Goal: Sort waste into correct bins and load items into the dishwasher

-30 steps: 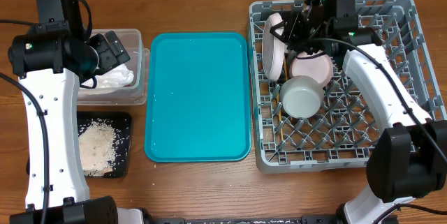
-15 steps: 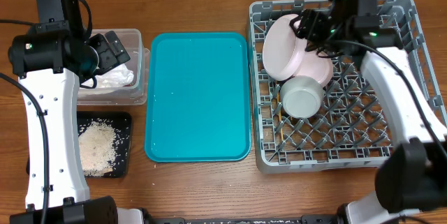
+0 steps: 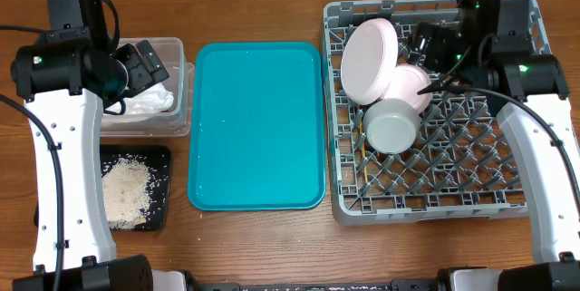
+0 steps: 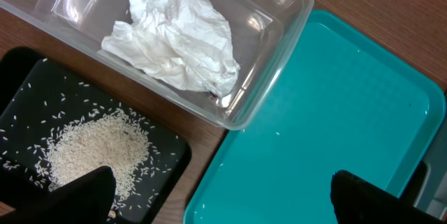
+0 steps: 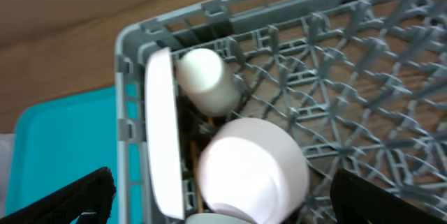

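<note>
The pale-pink plate (image 3: 370,61) leans on its edge at the far left of the grey dish rack (image 3: 507,202), seen edge-on in the right wrist view (image 5: 162,133). My right gripper (image 3: 433,46) (image 5: 223,203) hangs open just right of the plate and holds nothing. Under it lies an overturned pale bowl (image 3: 408,82) (image 5: 251,168). A white-grey bowl (image 3: 391,126) sits in front of that. A small cream cup (image 5: 206,81) lies behind the plate. Chopsticks (image 5: 190,158) lie on the grid. My left gripper (image 3: 145,63) (image 4: 220,196) is open above the bins.
The clear tub (image 3: 177,55) (image 4: 279,56) holds the crumpled white napkin (image 3: 149,102) (image 4: 174,39). The black tray (image 3: 161,160) (image 4: 167,154) in front of it holds rice (image 3: 127,191) (image 4: 98,147). A teal serving tray (image 3: 256,128) (image 4: 335,112) lies between the bins and the rack.
My right gripper opened, let go of the plate and drew back to the right. The plate tipped from upright to leaning, its face now showing. The left arm stayed still.
</note>
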### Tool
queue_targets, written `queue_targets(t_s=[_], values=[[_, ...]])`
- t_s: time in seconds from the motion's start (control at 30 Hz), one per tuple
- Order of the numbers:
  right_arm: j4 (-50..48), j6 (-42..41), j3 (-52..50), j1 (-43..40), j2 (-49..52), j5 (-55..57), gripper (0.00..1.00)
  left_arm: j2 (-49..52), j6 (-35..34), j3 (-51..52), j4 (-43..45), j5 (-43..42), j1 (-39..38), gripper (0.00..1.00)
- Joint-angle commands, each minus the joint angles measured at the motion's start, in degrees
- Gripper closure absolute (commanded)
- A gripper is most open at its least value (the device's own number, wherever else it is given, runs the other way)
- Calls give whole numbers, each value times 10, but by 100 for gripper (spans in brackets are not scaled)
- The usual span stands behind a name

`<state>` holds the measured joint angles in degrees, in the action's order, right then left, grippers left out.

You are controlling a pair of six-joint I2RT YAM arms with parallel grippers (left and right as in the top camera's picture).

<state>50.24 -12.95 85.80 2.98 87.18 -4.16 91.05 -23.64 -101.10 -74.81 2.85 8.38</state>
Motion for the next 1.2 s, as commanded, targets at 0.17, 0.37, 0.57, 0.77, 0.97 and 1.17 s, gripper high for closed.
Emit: queue_targets(t_s=[0.17,0.37,0.57,0.77,0.97,1.17], values=[[0,8,1,-2,-4,35,0,0,3,-9,0,3,2,0],[0,8,1,-2,-4,35,0,0,3,-9,1,3,2,0],[0,8,1,-2,-4,35,0,0,3,-9,0,3,2,0],[1,8,0,-2,-4,35,0,0,3,-9,1,3,2,0],[1,8,0,-1,-56,35,0,0,3,-9,0,3,2,0],[1,8,0,0,-172,35,0,0,3,-9,0,3,2,0]])
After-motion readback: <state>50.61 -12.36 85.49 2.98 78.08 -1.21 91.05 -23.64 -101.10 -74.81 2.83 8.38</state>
